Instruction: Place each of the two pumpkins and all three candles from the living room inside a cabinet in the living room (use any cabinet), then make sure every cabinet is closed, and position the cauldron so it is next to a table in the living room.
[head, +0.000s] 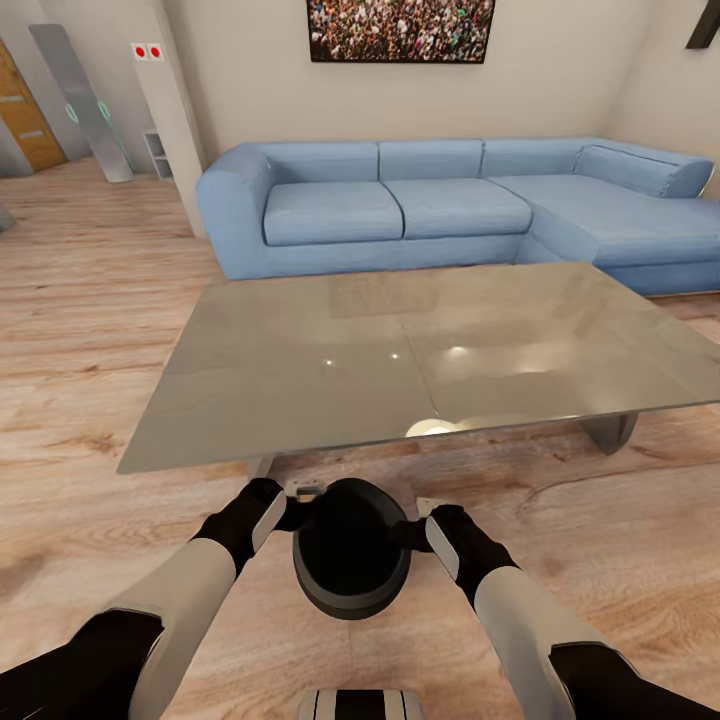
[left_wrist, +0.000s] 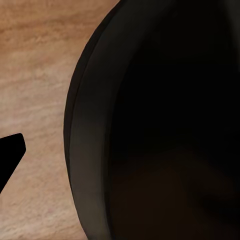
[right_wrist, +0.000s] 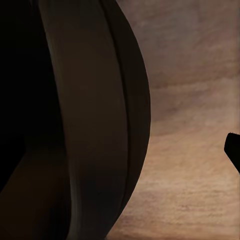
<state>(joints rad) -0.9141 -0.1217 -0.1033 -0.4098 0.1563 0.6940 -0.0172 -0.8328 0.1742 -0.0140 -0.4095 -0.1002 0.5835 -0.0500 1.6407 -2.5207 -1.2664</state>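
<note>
The cauldron (head: 350, 550), a round black pot with an open mouth, sits on the wood floor just in front of the near edge of the glass-topped table (head: 300, 370). My left gripper (head: 300, 505) is at its left rim and my right gripper (head: 412, 528) at its right rim. In the left wrist view the cauldron's wall (left_wrist: 95, 150) stands apart from one dark fingertip (left_wrist: 11, 152). The right wrist view shows the same, with wall (right_wrist: 125, 125) and fingertip (right_wrist: 233, 150) apart. Both grippers look open. The pumpkins, candles and cabinet are out of view.
A blue corner sofa (head: 450, 200) runs behind the table and along its right side. A slanted grey table leg (head: 612, 432) stands at the right front. Open wood floor (head: 90, 330) lies to the left, leading to a doorway area (head: 60, 110).
</note>
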